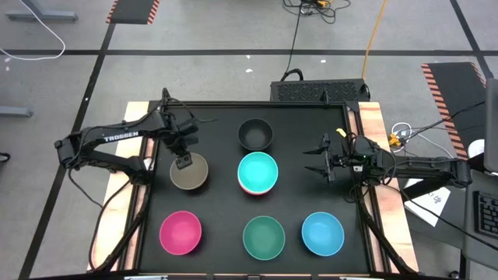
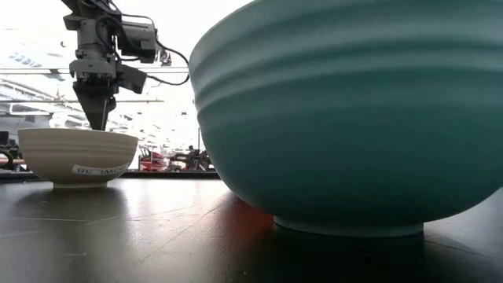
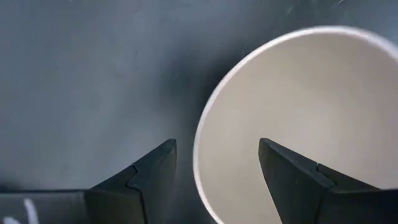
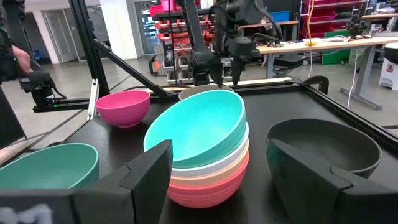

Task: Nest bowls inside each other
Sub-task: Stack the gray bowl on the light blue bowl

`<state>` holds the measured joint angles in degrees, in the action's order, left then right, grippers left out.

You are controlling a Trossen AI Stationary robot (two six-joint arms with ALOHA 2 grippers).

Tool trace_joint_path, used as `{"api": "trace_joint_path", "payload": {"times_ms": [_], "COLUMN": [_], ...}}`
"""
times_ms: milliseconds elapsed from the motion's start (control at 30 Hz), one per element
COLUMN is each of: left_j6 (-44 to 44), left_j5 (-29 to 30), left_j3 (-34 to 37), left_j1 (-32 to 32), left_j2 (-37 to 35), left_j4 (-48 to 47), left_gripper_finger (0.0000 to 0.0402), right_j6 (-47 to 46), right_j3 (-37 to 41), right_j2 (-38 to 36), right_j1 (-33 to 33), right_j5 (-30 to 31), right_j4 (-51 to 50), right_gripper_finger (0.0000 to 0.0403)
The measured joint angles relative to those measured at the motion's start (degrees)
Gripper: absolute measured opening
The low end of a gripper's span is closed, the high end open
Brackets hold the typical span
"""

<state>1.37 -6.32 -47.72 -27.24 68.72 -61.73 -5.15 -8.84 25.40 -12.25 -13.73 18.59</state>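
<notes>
My left gripper point(image 1: 184, 161) is open and points down over the olive-tan bowl point(image 1: 191, 173), at its far-left rim. In the left wrist view one finger point(image 3: 146, 180) stands outside the rim point(image 3: 200, 155) and the other point(image 3: 292, 180) inside the bowl; I see no touch. A nested stack point(image 1: 257, 173) stands mid-table: teal point(image 4: 196, 124) on top, then white, peach and red point(image 4: 205, 190). The black bowl point(image 1: 255, 134), magenta bowl point(image 1: 180, 232), green bowl point(image 1: 264, 237) and blue bowl point(image 1: 323, 233) each stand alone. My right gripper point(image 1: 310, 162) is open and level, right of the stack.
A raised black metal frame point(image 1: 366, 117) borders the black table top. In the low view the green bowl point(image 2: 346, 118) fills most of the picture, close to the table's near edge. A person point(image 4: 11, 56) stands beyond the table's near side. Bare table lies between the bowls.
</notes>
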Motion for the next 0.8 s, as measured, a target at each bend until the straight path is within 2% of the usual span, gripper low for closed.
{"api": "trace_joint_path", "payload": {"times_ms": [133,367,500,600,733,800], "left_j6": [0.48,0.49,0.68,1.09,1.1,0.68], "left_j5": [-2.44,-3.04,-6.99,-8.86,-9.05,-8.22], "left_j3": [2.43,2.27,2.25,2.26,2.27,2.27], "left_j1": [-0.04,0.0,0.02,0.04,0.04,0.14], "left_j2": [2.66,5.23,5.23,5.23,5.23,5.23], "left_j4": [2.3,2.43,3.35,3.74,3.94,3.8], "left_gripper_finger": [0.0232,0.0232,0.0226,0.0176,0.0042,0.0017], "right_j6": [-0.09,-0.15,-0.15,-0.15,-0.17,-0.15], "right_j3": [0.0,0.0,0.0,0.0,0.0,0.0], "right_j2": [0.0,0.0,0.0,0.0,0.0,0.0], "right_j1": [-0.02,-0.01,-0.02,-0.01,-0.02,0.0], "right_j5": [0.02,0.04,0.04,0.04,0.04,0.04], "right_j4": [-0.08,-0.24,-0.46,-0.44,-0.44,-0.44], "right_gripper_finger": [0.0251,0.0251,0.0251,0.0251,0.0251,0.0251]}}
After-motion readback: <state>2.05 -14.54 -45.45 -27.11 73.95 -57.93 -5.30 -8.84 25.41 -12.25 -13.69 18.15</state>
